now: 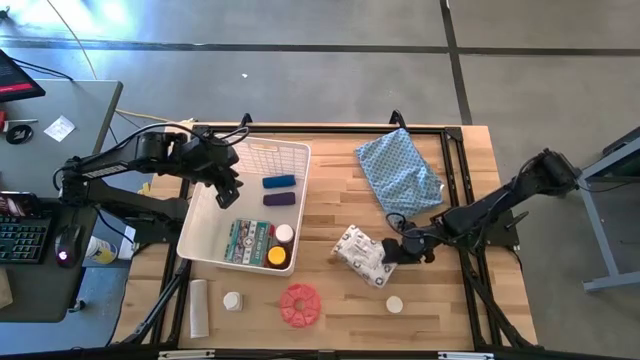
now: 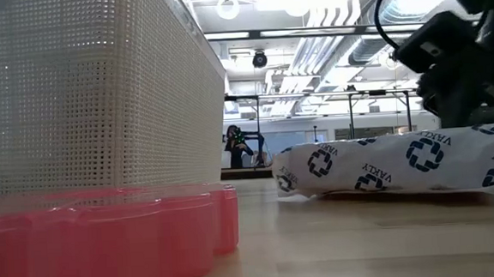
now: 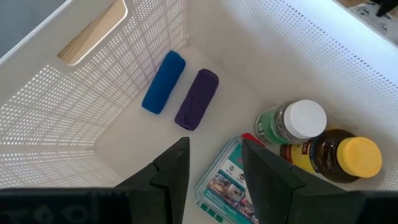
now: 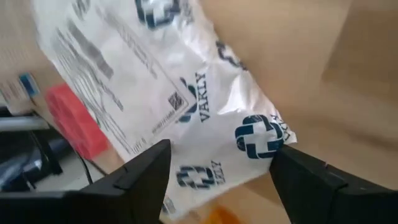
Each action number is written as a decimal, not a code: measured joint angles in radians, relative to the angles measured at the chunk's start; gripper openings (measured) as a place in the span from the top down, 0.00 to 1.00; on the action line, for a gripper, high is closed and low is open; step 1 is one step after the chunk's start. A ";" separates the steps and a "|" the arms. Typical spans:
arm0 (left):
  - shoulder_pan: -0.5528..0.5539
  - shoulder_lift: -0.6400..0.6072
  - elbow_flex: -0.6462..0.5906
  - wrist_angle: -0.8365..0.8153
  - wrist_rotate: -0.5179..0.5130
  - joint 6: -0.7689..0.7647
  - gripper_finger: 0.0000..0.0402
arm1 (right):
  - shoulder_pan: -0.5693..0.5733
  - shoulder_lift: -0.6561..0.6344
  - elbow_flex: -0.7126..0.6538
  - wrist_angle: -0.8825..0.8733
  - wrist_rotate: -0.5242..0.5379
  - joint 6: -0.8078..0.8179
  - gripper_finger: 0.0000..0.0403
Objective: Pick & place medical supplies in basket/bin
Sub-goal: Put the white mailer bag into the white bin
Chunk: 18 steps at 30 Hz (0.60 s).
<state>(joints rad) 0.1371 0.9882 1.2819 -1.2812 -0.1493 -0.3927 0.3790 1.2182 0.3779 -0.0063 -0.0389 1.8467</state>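
The right claw (image 1: 392, 251) sits low over the wooden slatted surface (image 1: 450, 310) with its fingers spread, their tips at the near edge of the white crinkled plastic packet printed with blue cross marks (image 1: 362, 255); in the right wrist view the packet (image 4: 186, 93) fills the space between and beyond the two dark fingers (image 4: 140, 171) without being pinched. Nearest the front edge of the surface lie a red scalloped plastic disc (image 1: 300, 305), a small white round cap (image 1: 233, 300), a white upright-lying cylinder (image 1: 199, 307) and a second small white cap (image 1: 394, 304), all apart from one another. Behind them stands the large white rectangular plastic bin with lattice walls (image 1: 196, 240). Its near end holds a green-white printed flat packet (image 1: 247, 242), a white-capped jar (image 1: 285, 233) and an amber bottle with a yellow cap (image 1: 277, 257), the jar and bottle touching. Farther in lie a purple cylinder (image 1: 279, 199) and a blue cylinder (image 1: 279, 182), side by side and just apart. The left claw (image 1: 229, 192) hangs above the bin's inside, fingers spread and holding nothing; its wrist view looks down on the blue cylinder (image 3: 163, 81) and purple cylinder (image 3: 197, 98). At the far right of the surface rests a blue patterned cloth (image 1: 400, 168), crumpled.
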 joint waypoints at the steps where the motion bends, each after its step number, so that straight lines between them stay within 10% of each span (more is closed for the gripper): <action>1: 0.000 0.000 0.000 0.000 0.000 0.000 0.56 | -0.013 0.000 0.000 0.002 0.014 -0.008 0.37; 11: 0.000 0.000 0.000 0.000 -0.002 0.002 0.56 | -0.181 0.000 0.000 0.228 0.225 -0.153 0.42; 18: 0.000 0.000 0.000 0.000 -0.002 0.002 0.56 | -0.261 0.000 0.000 0.237 0.169 -0.205 0.47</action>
<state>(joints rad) 0.1370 0.9886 1.2819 -1.2812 -0.1509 -0.3904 0.1180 1.2186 0.3782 0.2306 0.1301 1.6414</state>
